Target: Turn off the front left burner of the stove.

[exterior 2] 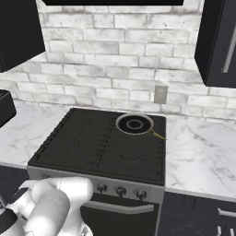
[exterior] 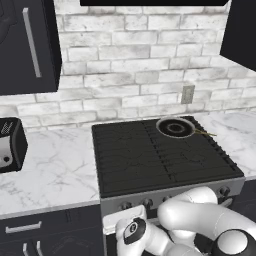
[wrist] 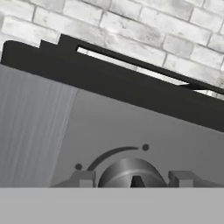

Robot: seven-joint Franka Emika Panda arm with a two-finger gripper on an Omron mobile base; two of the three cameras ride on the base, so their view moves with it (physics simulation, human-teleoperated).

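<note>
The stove [exterior: 165,156] [exterior 2: 99,145] is a black range with ridged grates and a grey front strip of dark knobs. I see no flame on its front left burner [exterior: 122,170] [exterior 2: 69,148]. In the hand view my gripper [wrist: 132,177] is right up against the grey front strip [wrist: 131,127], open. A round dark knob [wrist: 131,171] sits between the two fingertips [wrist: 83,178], with a narrow gap on each side. A curved mark with two dots runs over the knob. In the left base view my white hand [exterior: 127,220] is pressed to the strip's left end.
A round silver-rimmed pan [exterior: 175,127] [exterior 2: 134,124] sits on the back right grate. A black-and-silver toaster [exterior: 10,145] stands on the marble counter [exterior: 55,170] to the left. More knobs [exterior 2: 120,190] line the strip. Dark cabinets hang above on both sides.
</note>
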